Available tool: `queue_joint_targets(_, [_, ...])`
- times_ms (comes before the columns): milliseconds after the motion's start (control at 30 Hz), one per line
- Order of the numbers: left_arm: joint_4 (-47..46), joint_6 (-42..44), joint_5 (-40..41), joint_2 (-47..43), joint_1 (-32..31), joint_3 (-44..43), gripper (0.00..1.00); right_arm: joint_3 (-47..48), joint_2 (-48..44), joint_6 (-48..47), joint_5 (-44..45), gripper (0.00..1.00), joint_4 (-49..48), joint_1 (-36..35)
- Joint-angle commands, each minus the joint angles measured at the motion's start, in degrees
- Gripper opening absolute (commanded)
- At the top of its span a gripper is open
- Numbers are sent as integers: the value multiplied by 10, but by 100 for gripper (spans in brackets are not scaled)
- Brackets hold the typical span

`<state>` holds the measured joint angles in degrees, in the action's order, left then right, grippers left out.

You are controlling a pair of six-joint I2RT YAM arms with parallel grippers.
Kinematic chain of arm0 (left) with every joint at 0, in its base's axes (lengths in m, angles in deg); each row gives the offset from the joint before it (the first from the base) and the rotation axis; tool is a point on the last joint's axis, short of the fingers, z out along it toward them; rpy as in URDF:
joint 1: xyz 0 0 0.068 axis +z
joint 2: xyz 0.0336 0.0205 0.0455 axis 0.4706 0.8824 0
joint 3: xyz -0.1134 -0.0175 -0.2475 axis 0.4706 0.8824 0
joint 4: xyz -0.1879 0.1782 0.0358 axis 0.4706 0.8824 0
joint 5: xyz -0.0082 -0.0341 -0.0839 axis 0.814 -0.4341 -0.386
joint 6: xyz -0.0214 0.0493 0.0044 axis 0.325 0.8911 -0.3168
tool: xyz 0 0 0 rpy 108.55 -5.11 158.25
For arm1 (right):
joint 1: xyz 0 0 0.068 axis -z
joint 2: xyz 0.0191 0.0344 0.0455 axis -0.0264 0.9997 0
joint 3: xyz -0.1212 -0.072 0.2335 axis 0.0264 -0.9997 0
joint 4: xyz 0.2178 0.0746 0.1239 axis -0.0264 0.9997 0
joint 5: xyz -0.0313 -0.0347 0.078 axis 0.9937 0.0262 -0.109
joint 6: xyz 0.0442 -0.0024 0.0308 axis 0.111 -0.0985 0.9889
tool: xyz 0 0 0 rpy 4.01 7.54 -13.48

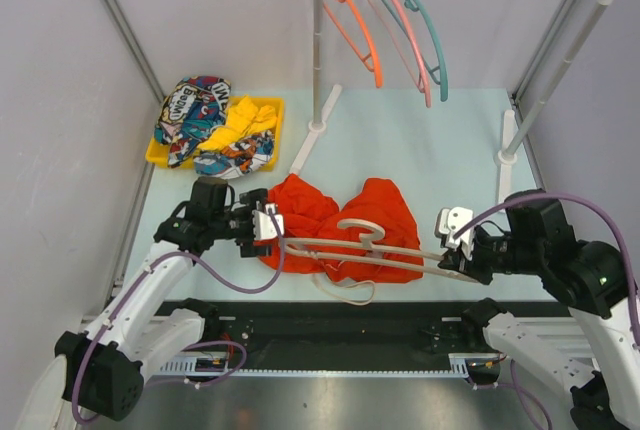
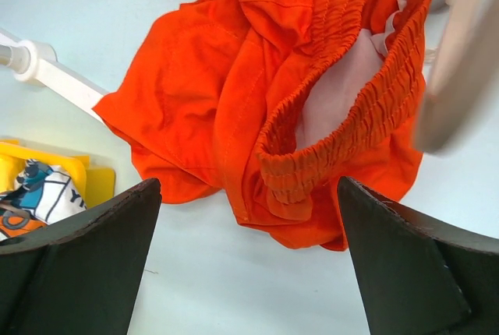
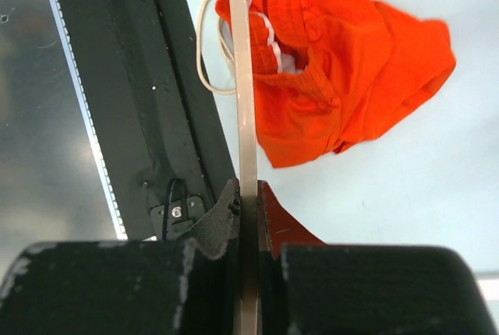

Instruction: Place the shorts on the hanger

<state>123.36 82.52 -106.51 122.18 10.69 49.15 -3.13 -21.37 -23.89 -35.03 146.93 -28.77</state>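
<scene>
Ahead of left gripper (image 1: 272, 230): shorts (image 1: 385, 205) and hanger (image 3: 242, 78) block
Left of it: yellow tray (image 1: 160, 155) near
Right of right gripper (image 3: 248, 199): bare table (image 1: 400, 140), then rack foot (image 1: 505, 142)

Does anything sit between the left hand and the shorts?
Nothing visible does. The open left hand directly faces the waistband of the shorts; the hanger, gripped by the right hand, passes off to one side.
</scene>
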Motion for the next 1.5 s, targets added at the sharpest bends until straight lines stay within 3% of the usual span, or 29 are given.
queue_joint_targets(0, [-37,-13,-37,0,3,1,100,-12,0,59,37,0,44,-3])
queue_joint_targets(200, [-45,-2,-47,-4,3,11,100,-28,5,92,58,0,49,-3])
queue_joint_targets(400, [-40,8,-46,-6,3,13,100,-33,12,68,37,0,65,-2])
queue_joint_targets(700, [41,66,-52,16,2,-9,99,-42,86,43,23,0,31,-4])
queue_joint_targets(1000, [117,98,-59,53,2,-37,86,-42,148,62,16,0,-64,-21])
queue_joint_targets(1133, [134,106,-59,61,2,-43,67,-42,162,67,11,0,-103,-31])
queue_joint_targets(1233, [147,107,-59,71,2,-51,61,-42,170,67,9,0,-132,-43])
queue_joint_targets(1367, [135,82,-61,69,2,-60,61,-44,180,60,-14,0,-158,-58])
queue_joint_targets(1467, [105,53,-56,61,2,-54,73,-63,178,52,-29,0,-180,-62])
